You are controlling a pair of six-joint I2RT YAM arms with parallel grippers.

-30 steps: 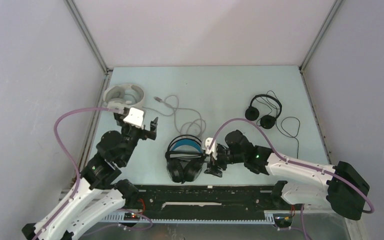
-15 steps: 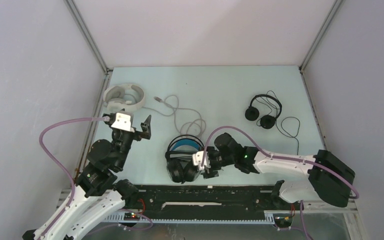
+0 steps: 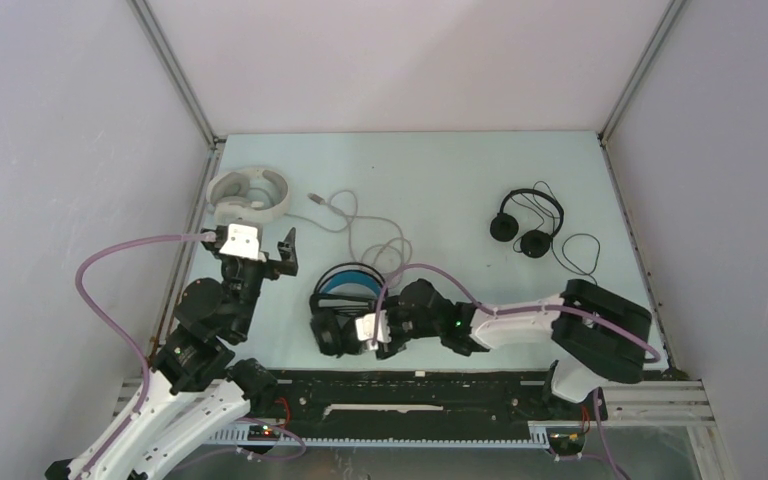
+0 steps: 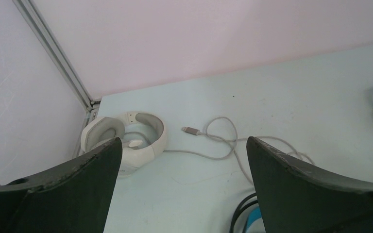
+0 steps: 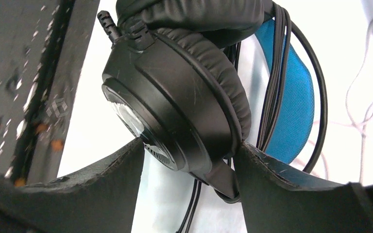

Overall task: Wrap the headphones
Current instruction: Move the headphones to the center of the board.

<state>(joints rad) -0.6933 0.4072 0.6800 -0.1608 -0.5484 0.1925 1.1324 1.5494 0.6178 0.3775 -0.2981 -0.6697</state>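
Observation:
The black over-ear headphones with a blue headband [image 3: 343, 300] lie near the table's front centre. My right gripper [image 3: 375, 330] straddles their right ear cup [image 5: 175, 87]; it is still closing, not yet shut on the cup. The black cord runs along the headband. My left gripper [image 3: 286, 250] is open and empty, in the air left of this pair. The bulky white over-ear headphones [image 3: 250, 192] sit at the far left, also in the left wrist view [image 4: 126, 145], with their grey cable [image 3: 360, 225] loose across the table. The small black on-ear pair [image 3: 528, 225] lies at the right, cord loose.
A black rail [image 3: 410, 390] runs along the table's front edge, close to the black headphones. Metal frame posts and white walls bound the table on three sides. The grey cable's plug [image 4: 190, 130] lies between the white pair and the blue-banded pair.
My right gripper moved left onto the black headphones' ear cup, and the headphones shifted left with it. My left gripper drifted only slightly to the left.

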